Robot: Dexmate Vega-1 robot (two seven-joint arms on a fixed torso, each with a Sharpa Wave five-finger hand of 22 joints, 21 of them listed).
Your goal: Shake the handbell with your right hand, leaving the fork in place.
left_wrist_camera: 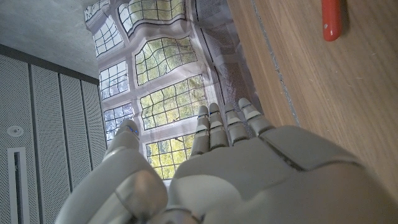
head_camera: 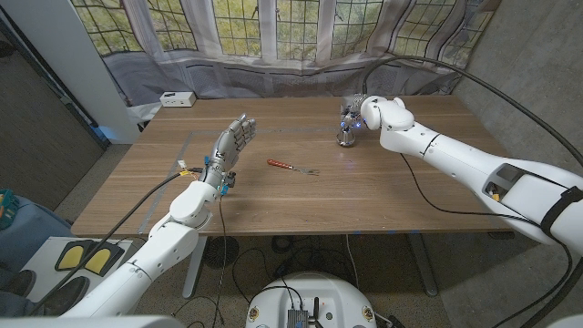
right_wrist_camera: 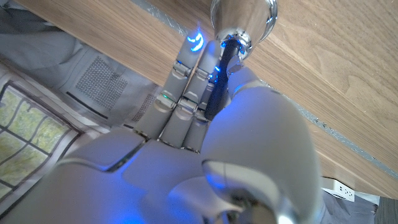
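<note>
One grasp is done: right hand point(head_camera: 364, 111) fingers point(right_wrist_camera: 186, 68) hold the handbell point(head_camera: 346, 135); next, lift and shake, clear of the fork point(head_camera: 291, 167).

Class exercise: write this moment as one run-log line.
right hand: grips handbell handle | handbell: on table | fork: untouched, mid-table | left hand: open, raised

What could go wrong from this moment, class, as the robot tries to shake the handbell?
1. The right hand grips only the thin dark handle of the handbell; in a hard shake it might slip out and drop on the table.
2. The bell's metal body sits close to the wood, so a low swing could knock it against the table.
3. The fork lies apart from the bell, but a wide sweep toward the middle might nudge it.
</note>
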